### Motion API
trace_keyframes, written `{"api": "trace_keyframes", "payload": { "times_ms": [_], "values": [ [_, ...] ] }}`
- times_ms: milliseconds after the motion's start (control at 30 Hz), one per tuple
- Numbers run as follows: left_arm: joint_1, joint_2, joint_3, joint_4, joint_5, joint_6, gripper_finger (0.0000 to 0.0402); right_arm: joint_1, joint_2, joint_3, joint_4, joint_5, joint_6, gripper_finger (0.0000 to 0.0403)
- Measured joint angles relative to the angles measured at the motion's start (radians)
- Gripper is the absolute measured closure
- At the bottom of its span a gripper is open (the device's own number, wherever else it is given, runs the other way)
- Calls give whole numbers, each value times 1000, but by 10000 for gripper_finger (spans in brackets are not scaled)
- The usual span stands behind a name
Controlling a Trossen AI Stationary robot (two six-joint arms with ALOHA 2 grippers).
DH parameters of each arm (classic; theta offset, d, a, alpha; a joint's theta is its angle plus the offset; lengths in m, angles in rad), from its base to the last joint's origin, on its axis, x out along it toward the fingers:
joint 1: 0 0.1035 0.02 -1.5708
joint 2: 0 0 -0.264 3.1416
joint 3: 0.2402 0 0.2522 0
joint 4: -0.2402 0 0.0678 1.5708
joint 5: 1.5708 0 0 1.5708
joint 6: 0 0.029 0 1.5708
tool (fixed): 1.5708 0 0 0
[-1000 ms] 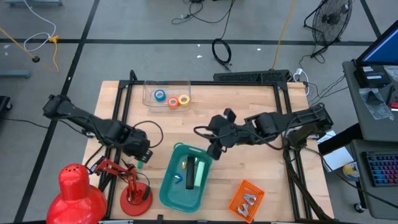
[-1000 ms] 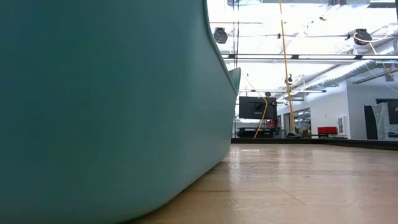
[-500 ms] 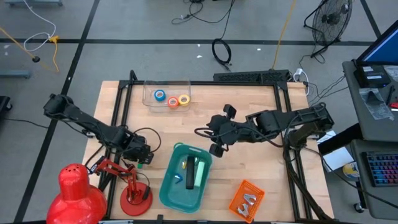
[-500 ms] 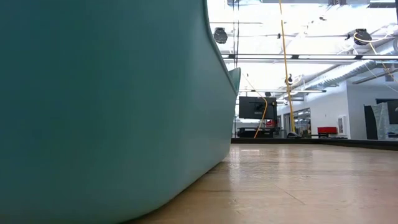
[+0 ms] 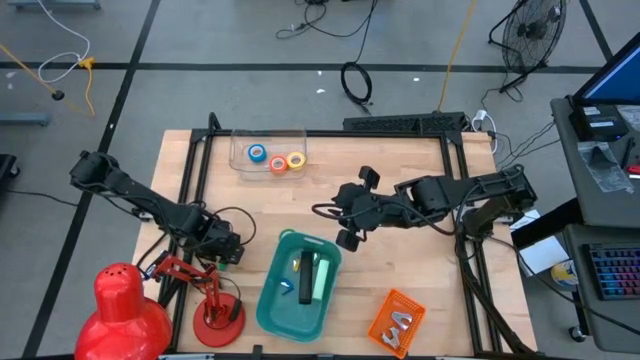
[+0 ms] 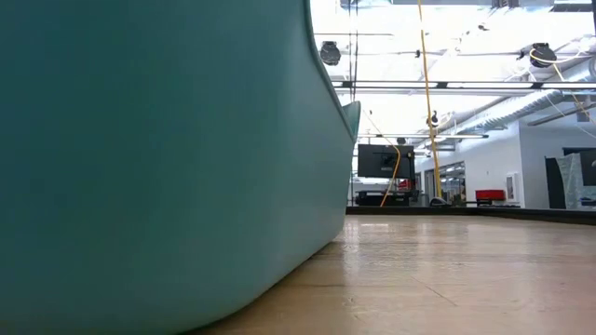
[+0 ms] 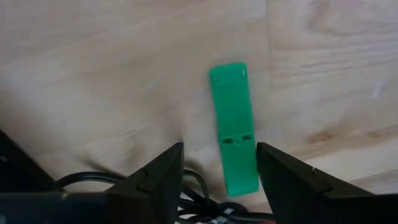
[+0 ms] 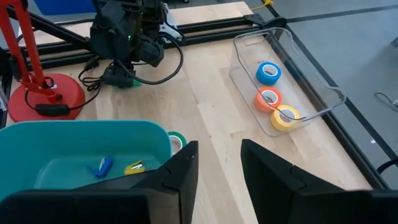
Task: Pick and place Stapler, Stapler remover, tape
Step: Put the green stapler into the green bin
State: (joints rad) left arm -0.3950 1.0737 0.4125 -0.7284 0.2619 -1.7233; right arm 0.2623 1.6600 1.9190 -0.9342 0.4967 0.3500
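Two dark robot arms seen from above. The left arm reaches from the left side toward the middle, elbow raised at the far left, wrist bent downward. The left gripper points down at the tabletop; in its wrist view the two dark fingers stand apart with a clear gap between them. The right arm stretches in from the right side, nearly level, forearm pointing left. The right gripper hangs above the table centre; its wrist view shows both fingers parted, a narrow gap between them. Neither gripper holds anything
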Motion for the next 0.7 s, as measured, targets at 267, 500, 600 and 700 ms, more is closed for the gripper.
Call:
{"api": "trace_keyframes", "payload": {
  "times_ms": [267, 500, 600, 700],
  "values": [
    [1, 0, 0, 52, -1, 0, 311, 0, 0, 0, 0, -1, 0, 289],
    [1, 0, 0, 128, -18, 12, 350, 0, 0, 0, 1, -1, 3, 289],
    [1, 0, 0, 163, -30, 12, 350, 1, 0, 0, 1, -3, 7, 289],
    [1, -9, 0, 234, -56, 12, 350, 1, 0, 0, 1, -4, 26, 289]
  ]
}}
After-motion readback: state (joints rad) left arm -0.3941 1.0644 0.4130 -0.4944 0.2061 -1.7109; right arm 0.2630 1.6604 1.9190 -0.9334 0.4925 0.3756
